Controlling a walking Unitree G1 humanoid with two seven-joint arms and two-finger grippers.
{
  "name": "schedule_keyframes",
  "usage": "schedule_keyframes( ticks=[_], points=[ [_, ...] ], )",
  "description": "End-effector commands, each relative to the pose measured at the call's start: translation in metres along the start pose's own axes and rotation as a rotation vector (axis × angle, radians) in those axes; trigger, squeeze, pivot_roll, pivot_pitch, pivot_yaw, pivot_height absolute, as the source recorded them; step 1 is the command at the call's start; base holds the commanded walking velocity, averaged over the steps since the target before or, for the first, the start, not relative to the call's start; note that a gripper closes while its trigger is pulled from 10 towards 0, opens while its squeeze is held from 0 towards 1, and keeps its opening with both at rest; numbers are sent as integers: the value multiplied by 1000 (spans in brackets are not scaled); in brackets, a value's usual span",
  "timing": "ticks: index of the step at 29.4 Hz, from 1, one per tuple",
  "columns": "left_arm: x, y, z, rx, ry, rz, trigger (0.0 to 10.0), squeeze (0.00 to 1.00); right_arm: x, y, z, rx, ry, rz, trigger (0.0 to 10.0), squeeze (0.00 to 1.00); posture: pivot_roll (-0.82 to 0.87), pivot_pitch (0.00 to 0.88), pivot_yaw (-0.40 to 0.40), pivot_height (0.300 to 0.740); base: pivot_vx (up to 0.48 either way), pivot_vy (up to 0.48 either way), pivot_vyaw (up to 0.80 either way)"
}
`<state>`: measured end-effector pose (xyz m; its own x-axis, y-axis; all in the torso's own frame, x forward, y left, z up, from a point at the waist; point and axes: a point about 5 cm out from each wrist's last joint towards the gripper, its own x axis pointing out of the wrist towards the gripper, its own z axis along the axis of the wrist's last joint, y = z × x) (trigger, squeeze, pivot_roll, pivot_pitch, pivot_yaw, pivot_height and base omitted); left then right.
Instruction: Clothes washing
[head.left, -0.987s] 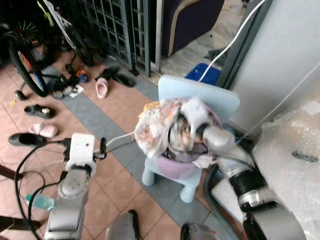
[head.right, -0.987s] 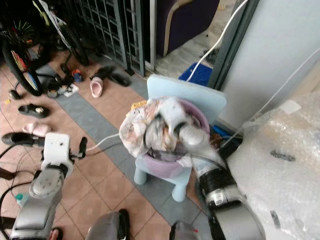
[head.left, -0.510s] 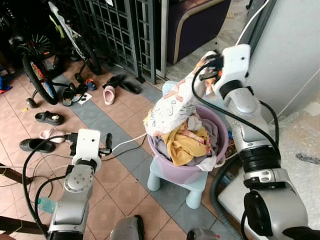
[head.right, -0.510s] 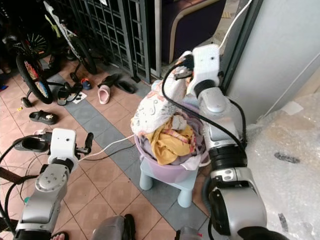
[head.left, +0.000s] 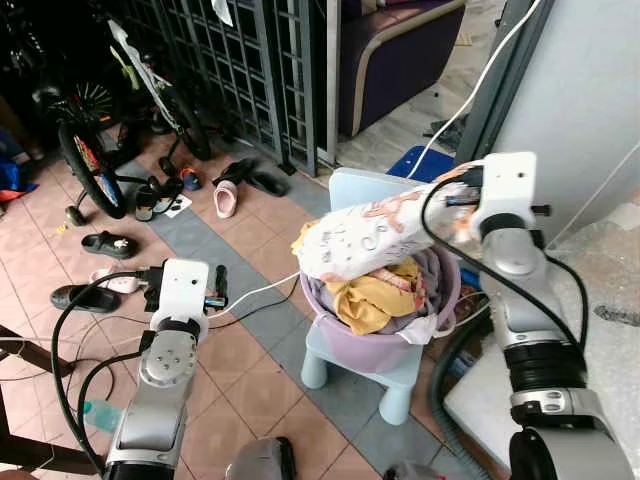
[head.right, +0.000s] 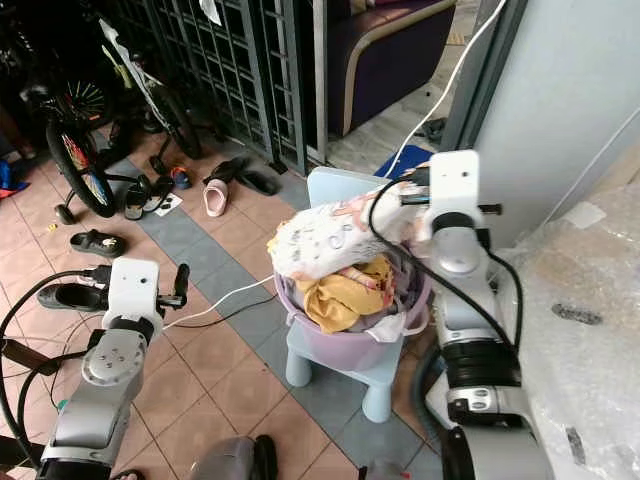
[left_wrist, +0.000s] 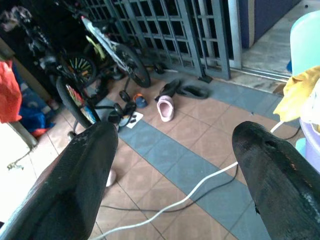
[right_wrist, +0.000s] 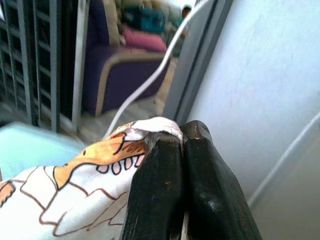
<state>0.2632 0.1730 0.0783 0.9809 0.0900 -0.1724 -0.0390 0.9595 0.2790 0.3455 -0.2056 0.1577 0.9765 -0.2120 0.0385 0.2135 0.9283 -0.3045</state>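
Right pincer (right_wrist: 181, 145), clamped shut on the printed garment (head.left: 370, 240), has swung it from high to 3 o'clock of the purple basket (head.left: 375, 345), washer-bound I'd guess; left pincer (left_wrist: 175, 150) idle, agape, empty.

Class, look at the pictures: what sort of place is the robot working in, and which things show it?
Probably a home's tiled porch or entryway: shoes lie scattered by a metal grille gate, a bicycle is parked alongside, and a laundry basket sits on a small stool.
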Motion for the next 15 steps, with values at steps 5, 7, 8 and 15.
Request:
schedule_keyframes(
  ticks=[5,7,8,15],
  points=[
    [-4,3,-4,6,14,7,10000,0,-25,48,-35,44,210,214,0,0,-7,0,96,740,0,0,0],
    [-5,1,-5,4,17,1,10000,0,-28,54,-37,48,224,250,0,0,-7,1,95,740,0,0,0],
    [-6,0,-5,1,19,-7,10000,0,-34,63,-40,38,243,314,1098,0,-7,4,93,740,0,0,0],
    [-6,-6,-4,-23,21,-29,10000,0,-41,74,-38,84,240,387,9765,0,-11,3,93,740,0,0,0]
  ],
)
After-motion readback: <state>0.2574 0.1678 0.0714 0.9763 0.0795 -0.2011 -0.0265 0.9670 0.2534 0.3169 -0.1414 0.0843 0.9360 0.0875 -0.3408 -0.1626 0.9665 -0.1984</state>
